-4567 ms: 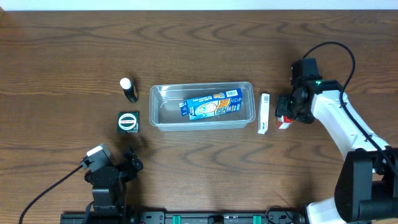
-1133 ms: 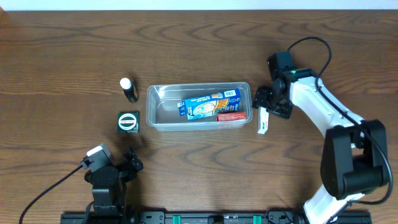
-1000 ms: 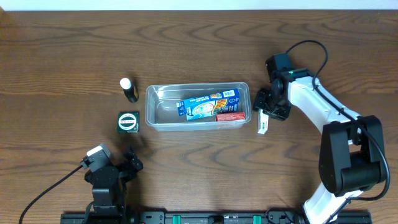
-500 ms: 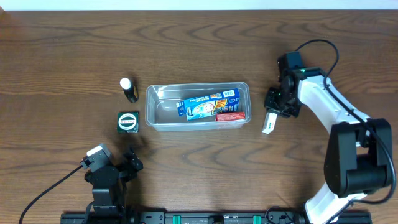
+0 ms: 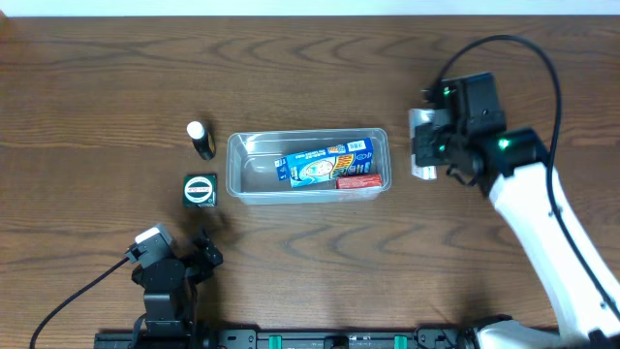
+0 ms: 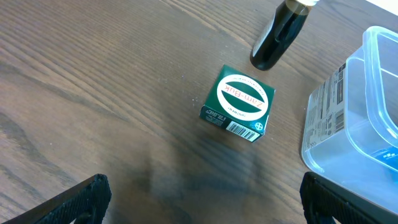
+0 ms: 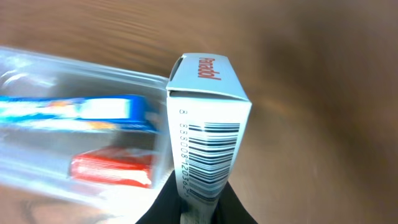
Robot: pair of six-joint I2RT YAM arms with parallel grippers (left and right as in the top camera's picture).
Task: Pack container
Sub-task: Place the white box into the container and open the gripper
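Observation:
The clear plastic container [image 5: 242, 165] sits mid-table and holds a blue box [image 5: 325, 162] and a small red box [image 5: 358, 181]. My right gripper [image 5: 426, 145] is shut on a white box with a barcode [image 7: 208, 118] and holds it raised just right of the container's right end [image 7: 93, 74]. The blue box [image 7: 81, 112] and red box [image 7: 112, 169] show inside the container in the right wrist view. My left gripper [image 6: 199, 205] is open and empty near the front left. A green box [image 6: 239, 102] and a black bottle [image 6: 277, 37] lie ahead of it.
The green box [image 5: 201, 188] and the black bottle with a white cap [image 5: 201, 140] stand left of the container. The container's corner [image 6: 373, 106] shows at the right of the left wrist view. The right arm's cable arcs over the far right of the table.
My right gripper took hold of the white box to the right of the container and lifted it off the table, up and toward the container's right end. The left arm has not moved.

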